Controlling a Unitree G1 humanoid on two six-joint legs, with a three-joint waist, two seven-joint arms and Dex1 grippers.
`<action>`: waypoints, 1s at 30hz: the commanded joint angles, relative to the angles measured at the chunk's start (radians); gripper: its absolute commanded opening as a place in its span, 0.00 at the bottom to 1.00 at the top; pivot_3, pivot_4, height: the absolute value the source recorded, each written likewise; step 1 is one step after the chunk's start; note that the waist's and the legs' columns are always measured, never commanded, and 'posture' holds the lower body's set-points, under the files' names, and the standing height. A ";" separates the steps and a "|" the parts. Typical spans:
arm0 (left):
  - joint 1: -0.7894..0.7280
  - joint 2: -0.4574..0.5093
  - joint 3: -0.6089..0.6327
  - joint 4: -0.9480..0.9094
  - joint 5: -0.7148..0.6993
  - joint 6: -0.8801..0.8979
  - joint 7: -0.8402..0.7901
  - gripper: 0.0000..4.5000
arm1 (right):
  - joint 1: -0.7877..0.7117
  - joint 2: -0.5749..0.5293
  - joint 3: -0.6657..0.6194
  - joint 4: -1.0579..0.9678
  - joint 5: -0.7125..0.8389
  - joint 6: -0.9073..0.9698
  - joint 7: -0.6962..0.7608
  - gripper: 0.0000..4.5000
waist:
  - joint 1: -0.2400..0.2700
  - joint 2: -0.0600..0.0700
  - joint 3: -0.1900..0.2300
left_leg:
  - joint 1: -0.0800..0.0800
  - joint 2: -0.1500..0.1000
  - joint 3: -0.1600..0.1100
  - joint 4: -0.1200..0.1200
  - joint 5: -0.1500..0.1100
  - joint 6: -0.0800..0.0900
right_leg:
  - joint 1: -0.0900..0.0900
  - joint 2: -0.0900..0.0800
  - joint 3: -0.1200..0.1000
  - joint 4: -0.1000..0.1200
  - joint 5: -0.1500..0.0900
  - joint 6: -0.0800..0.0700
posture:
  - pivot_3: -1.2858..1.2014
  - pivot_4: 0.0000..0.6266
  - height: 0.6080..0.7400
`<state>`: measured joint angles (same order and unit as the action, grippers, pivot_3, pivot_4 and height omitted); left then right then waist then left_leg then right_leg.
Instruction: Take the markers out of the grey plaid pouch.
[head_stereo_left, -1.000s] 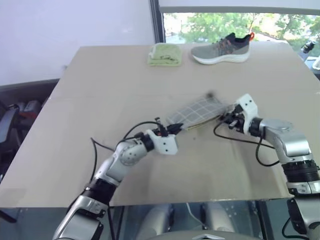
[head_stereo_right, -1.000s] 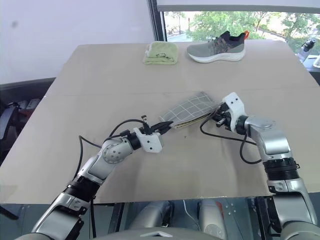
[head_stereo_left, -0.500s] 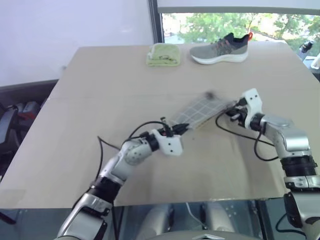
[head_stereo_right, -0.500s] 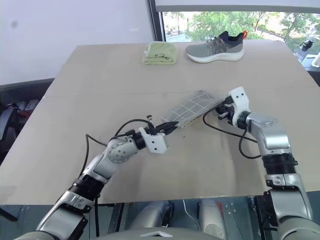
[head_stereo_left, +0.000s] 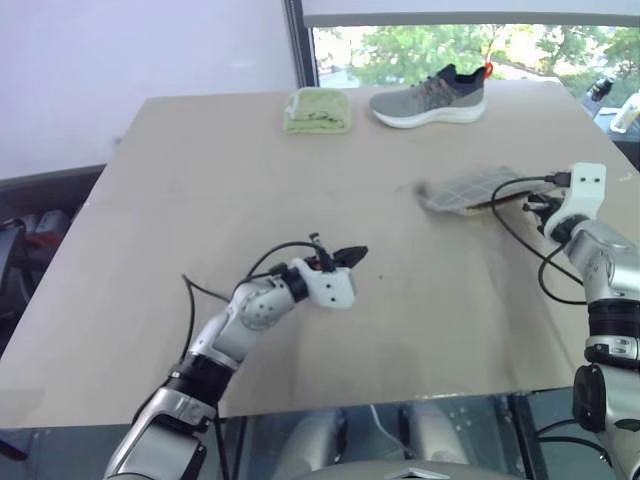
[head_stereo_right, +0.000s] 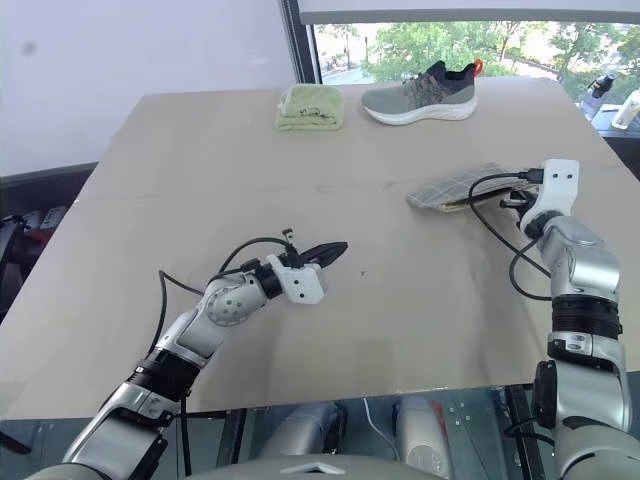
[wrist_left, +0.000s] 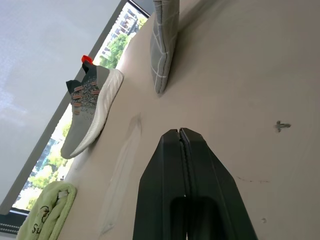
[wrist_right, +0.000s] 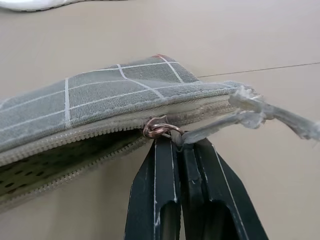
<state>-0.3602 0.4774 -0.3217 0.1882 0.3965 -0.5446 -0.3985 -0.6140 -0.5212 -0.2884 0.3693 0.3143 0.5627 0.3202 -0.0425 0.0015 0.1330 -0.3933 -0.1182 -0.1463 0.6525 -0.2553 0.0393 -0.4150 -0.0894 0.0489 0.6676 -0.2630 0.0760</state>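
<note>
Tan tabletop (head_stereo_right: 330, 340) runs back to a window with green trees behind it. On the right wrist view the right gripper (wrist_right: 181, 145) has its two black fingers pinched together on the frayed pale pull strip (wrist_right: 260, 116) that hangs from the small coppery zipper ring (wrist_right: 156, 129) of the grey plaid pouch (wrist_right: 100, 100). That pouch's zipper gapes beside the ring, showing dark mesh-like lining inside; no marker can be made out in the opening. From the head views the pouch (head_stereo_right: 455, 187) lies on the right part of the table, its near end at the right gripper (head_stereo_right: 512, 198), well apart from the left arm. The left gripper (head_stereo_right: 335, 248) hangs just over bare tabletop near the middle, its fingers (wrist_left: 170, 165) pressed flat together with nothing between them. At the far edge a grey sneaker (head_stereo_right: 420, 93) with orange heel tab sits by the window, and a folded yellow-green cloth (head_stereo_right: 308, 107) lies to its left.
</note>
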 joint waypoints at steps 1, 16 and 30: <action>-0.008 0.004 0.014 -0.009 -0.011 -0.014 0.004 0.00 | 0.005 0.013 0.024 -0.126 0.059 0.045 0.077 0.01 | 0.000 0.000 0.000 | 0.000 0.000 0.000 0.000 0.000 0.000 | 0.000 0.000 0.000 0.000 0.000 0.000 | 0.52 0.24 1.00; -0.048 -0.053 0.139 0.028 -0.292 0.130 -0.093 0.39 | 0.122 -0.056 0.149 -0.384 0.182 0.226 0.354 0.00 | 0.007 0.000 0.000 | -0.002 0.000 -0.002 0.000 0.000 0.000 | 0.000 0.000 -0.003 -0.002 0.000 0.000 | 0.52 0.24 1.00; -0.116 -0.114 0.108 0.099 -0.330 0.095 -0.188 0.39 | 0.137 -0.053 0.180 -0.452 0.193 0.271 0.381 0.00 | 0.008 0.000 0.000 | -0.002 0.000 -0.002 0.000 0.000 0.000 | 0.000 -0.001 -0.003 -0.003 0.000 0.000 | 0.52 0.24 1.00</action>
<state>-0.4487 0.3760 -0.2083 0.2904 0.0786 -0.4277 -0.5850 -0.4762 -0.5680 -0.1113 -0.0288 0.4909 0.8297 0.6904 -0.0342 0.0010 0.1330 -0.3952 -0.1185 -0.1486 0.6532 -0.2554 0.0394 -0.4149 -0.0899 0.0461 0.6648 -0.2629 0.0761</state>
